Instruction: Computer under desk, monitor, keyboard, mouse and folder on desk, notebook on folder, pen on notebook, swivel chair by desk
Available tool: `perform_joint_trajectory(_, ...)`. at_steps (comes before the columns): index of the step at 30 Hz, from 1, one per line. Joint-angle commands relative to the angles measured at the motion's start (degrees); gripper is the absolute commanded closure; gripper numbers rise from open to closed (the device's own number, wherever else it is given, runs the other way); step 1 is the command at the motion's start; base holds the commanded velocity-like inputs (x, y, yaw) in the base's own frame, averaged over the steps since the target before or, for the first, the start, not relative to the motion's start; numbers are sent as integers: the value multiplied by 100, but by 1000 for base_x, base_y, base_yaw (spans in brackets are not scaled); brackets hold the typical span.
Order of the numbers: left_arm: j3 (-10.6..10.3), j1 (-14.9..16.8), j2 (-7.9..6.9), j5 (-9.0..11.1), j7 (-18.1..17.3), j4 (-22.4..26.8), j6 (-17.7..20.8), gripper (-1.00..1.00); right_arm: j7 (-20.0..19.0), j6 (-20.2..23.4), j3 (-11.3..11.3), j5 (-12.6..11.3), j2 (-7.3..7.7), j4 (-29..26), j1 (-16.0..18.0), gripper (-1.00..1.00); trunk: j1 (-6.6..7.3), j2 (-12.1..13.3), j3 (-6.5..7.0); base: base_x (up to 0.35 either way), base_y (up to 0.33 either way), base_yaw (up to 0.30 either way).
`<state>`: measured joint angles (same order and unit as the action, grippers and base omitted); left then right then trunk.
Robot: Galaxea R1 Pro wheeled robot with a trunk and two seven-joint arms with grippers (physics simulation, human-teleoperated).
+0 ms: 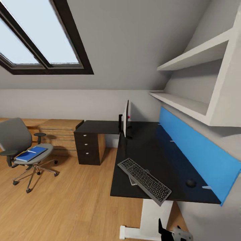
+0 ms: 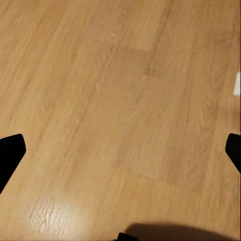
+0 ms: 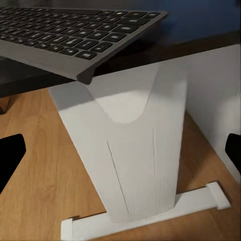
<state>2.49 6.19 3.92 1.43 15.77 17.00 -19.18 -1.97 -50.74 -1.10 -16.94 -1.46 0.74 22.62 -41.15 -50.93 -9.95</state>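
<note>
Over on the left stands the swivel chair [image 1: 18, 140], well apart from the counter [image 1: 147, 157], with the blue folder [image 1: 31, 154] lying flat on its seat and a thin white pen [image 1: 32, 151] on top. The left pincer [image 2: 120, 150] hangs over bare wood floor [image 2: 100, 100], its fingers spread wide. Further right, the monitor [image 1: 126, 118] stands edge-on on the dark counter. The keyboard [image 1: 144, 180] lies askew, its corner jutting past the counter's front edge. The right pincer [image 3: 120, 150], fingers wide apart, sits in front of that overhanging keyboard [image 3: 75, 35], facing the white counter leg [image 3: 135, 150]. The mouse [image 1: 190, 182] rests by the blue back panel [image 1: 197, 150].
</note>
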Motion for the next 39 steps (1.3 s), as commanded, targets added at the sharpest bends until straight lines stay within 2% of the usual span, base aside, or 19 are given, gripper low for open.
perform_joint_trajectory(1,24,4,4,15,-7,-2,-25,-100,-21,-13,-9,-19,-3,7,6,-100,-1,-6,-8,0,-341,0)
perform_joint_trajectory(9,32,2,-5,15,-13,-4,-24,-100,-14,6,-53,-28,-12,-8,6,-100,-1,-6,-8,0,-248,0)
perform_joint_trajectory(17,33,2,-5,15,-13,-4,-24,-100,64,14,-66,-27,149,-52,6,-100,-1,-6,-8,0,-23,0)
perform_joint_trajectory(21,33,4,-5,15,-13,-4,-24,-100,335,14,-66,-26,252,-291,11,-100,-1,-6,-8,0,-4,0)
perform_joint_trajectory(26,33,5,-5,15,-13,-5,-24,-100,737,39,-67,-25,353,-941,13,-100,-1,-6,-8,0,-1,0)
perform_joint_trajectory(27,33,5,-5,15,-13,-7,-24,-100,1054,257,-70,-21,465,-1554,14,-100,-1,-6,-8,0,0,0)
perform_joint_trajectory(29,34,5,-5,15,-13,-7,-24,-100,1192,480,-70,-16,518,-1855,14,-100,-1,-6,-8,0,0,0)
perform_joint_trajectory(32,40,1,-7,19,-13,-8,-24,-100,1396,1113,-70,-7,663,-2517,14,-100,-1,-6,-8,0,0,0)
perform_joint_trajectory(33,44,2,-9,21,-13,-9,-24,-100,1452,1509,-70,-5,743,-2884,14,-100,-1,-6,-8,0,0,0)
perform_joint_trajectory(37,48,3,-16,24,-13,-11,-24,-100,1513,2418,-73,-3,903,-3594,16,-100,-1,-6,-8,0,0,0)
perform_joint_trajectory(38,51,2,-22,24,-13,-12,-29,-100,1516,3177,-73,-4,1043,-3966,43,-100,-1,-6,-8,0,0,0)
perform_joint_trajectory(39,51,3,-24,24,-13,-12,-32,-100,1507,3417,-74,-6,1094,-4033,65,-100,-1,-6,-8,0,0,0)
